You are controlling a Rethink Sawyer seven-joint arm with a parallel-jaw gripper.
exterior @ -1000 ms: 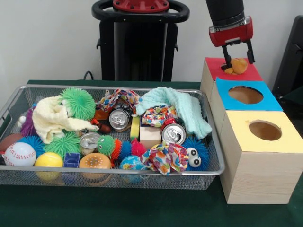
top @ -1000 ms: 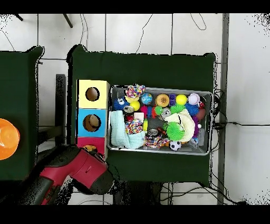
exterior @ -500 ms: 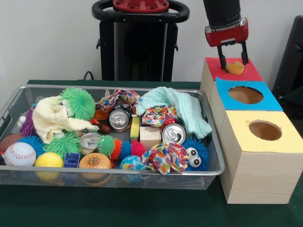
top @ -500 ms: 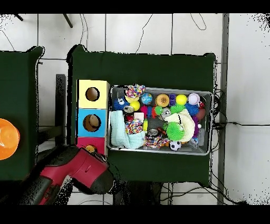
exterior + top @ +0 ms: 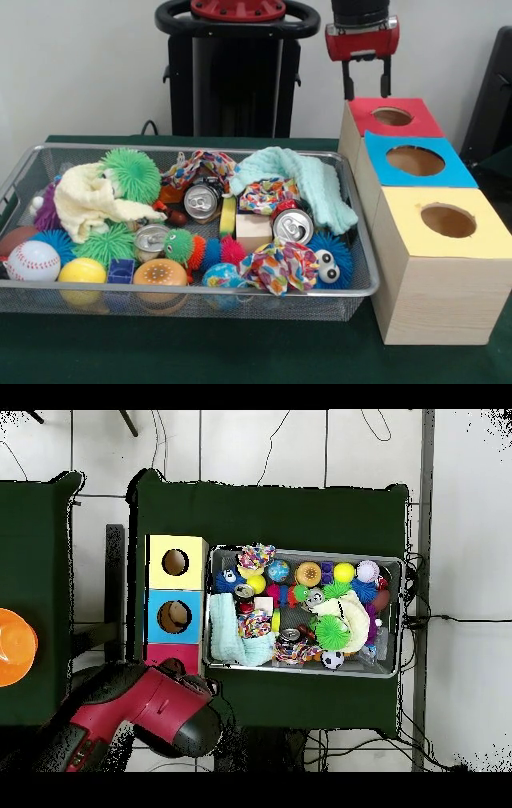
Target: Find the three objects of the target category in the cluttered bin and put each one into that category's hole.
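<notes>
The wire bin [image 5: 352,232] is packed edge to edge; some bare floor shows between items. The mint cloth [image 5: 308,186] drapes over its upper right corner, and the yellow cloth [image 5: 92,200] covers things at the left. 3 cans [image 5: 293,226] sit wedged among spiky balls. At the right of the frame, the red [image 5: 392,117], blue [image 5: 414,160] and yellow [image 5: 448,220] box holes are unblocked. The gripper [image 5: 366,78], fingers apart and empty, hangs above the red box's upper left corner, clear of it.

No readable text, label, brand or number on anything.
</notes>
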